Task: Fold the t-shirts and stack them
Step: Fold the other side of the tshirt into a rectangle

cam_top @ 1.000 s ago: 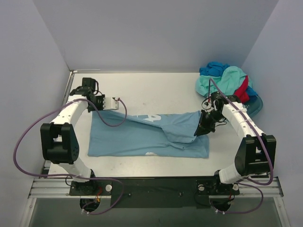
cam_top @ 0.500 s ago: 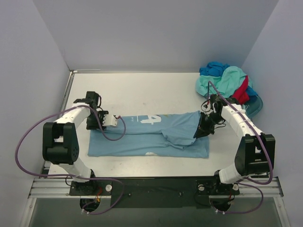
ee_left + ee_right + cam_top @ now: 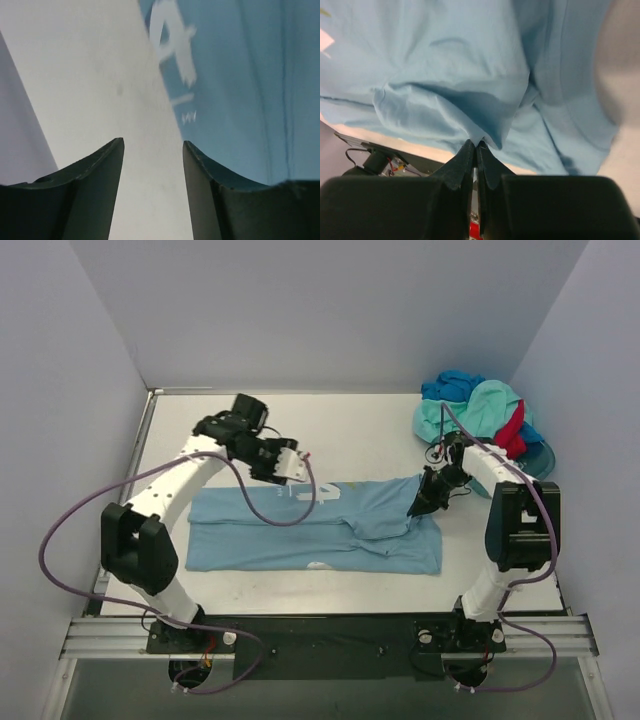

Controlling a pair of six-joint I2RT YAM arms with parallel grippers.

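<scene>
A light sky-blue t-shirt with white print lies folded lengthwise across the middle of the table. My left gripper hovers over the shirt's far edge, open, with only bare table between its fingers. My right gripper is shut on a pinch of the same shirt's cloth near its right end, lifting a small peak there. More t-shirts, mint-green, red and deeper blue, sit in a heap at the back right.
A translucent teal tub stands under and beside the heap, close to the right arm. Walls close in on the left, back and right. The table's near edge runs just behind the arm bases.
My left gripper has opened and let go of the shirt's left far edge, then swung right and up. The released edge has settled flat. My right gripper keeps its grip and has shifted slightly back.
</scene>
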